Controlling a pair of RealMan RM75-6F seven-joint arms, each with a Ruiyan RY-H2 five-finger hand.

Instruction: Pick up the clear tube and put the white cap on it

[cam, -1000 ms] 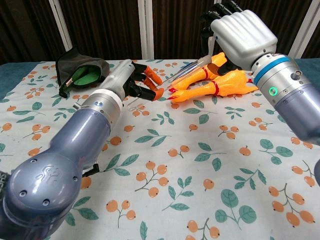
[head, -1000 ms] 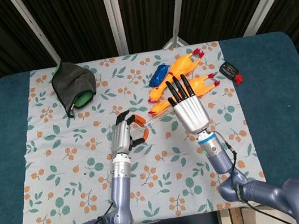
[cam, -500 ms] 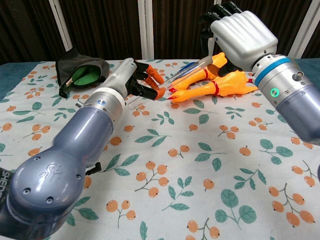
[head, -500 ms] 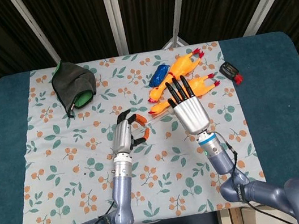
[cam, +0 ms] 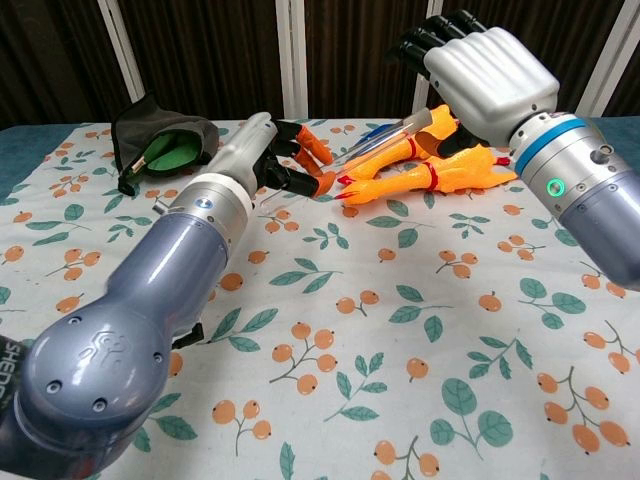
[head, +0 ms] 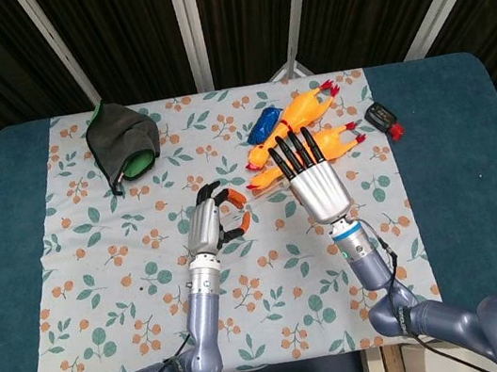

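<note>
the right hand point(head: 317, 186) hung above the floral cloth point(head: 100, 268), back upward, open and not holding the clear tube point(cam: 385, 140); in the chest view the tube ran slanting from under that hand's fingers point(cam: 425, 40) down toward the left hand point(head: 205, 224), clear of the cloth. the left hand was raised just left of the tube's lower end, its orange-tipped fingers point(cam: 312, 150) curled in toward each other. whether it pinched the white cap could not be told, as no cap showed plainly in either view.

taking the right hand as landmark: two orange rubber chickens point(head: 308, 111) lay on the cloth just beyond its fingertips, and a blue wrapped item point(head: 262, 126) lay beside them, further to the left. a dark pouch with green lining point(head: 122, 142) sat well to the left and further back. a small black and red object point(head: 382, 116) lay to the right on the blue table point(head: 454, 161), off the cloth.
</note>
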